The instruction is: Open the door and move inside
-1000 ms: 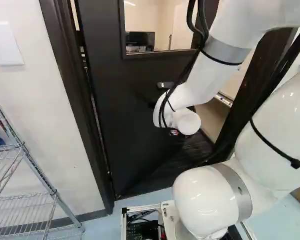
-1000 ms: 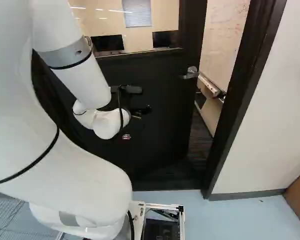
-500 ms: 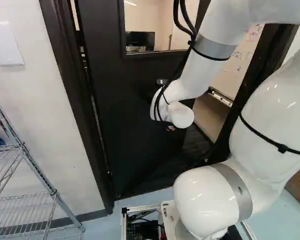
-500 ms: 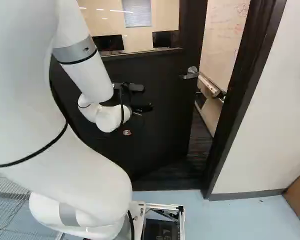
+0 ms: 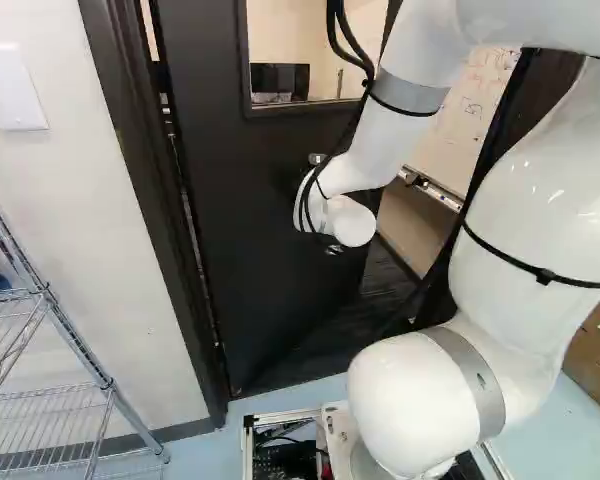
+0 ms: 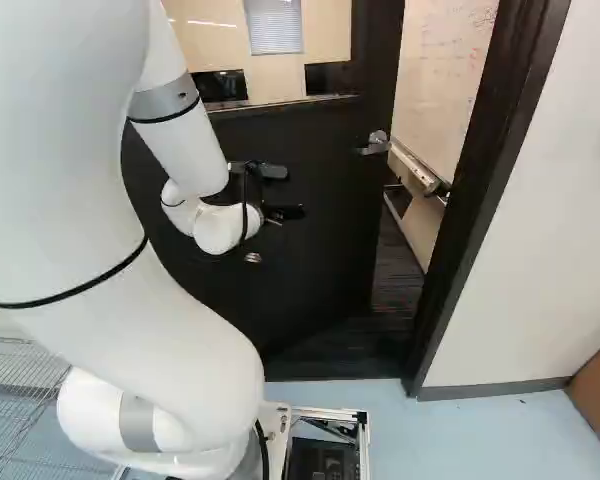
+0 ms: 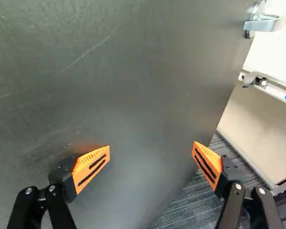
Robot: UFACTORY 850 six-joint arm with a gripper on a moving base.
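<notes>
Hand (image 7: 151,150) is wide open, nothing gripped, facing the ajar door (image 6: 315,240) well below its handle (image 6: 375,144); a push could skid one finger (image 7: 212,160) off the free edge (image 6: 374,230), since it sits so near.

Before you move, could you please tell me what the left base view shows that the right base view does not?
Only the left base view shows the white wall plate left of the door. Only the right base view shows the lever handle and the window blind. Both show the door partly open, the wire rack, the whiteboard and the arm.
</notes>
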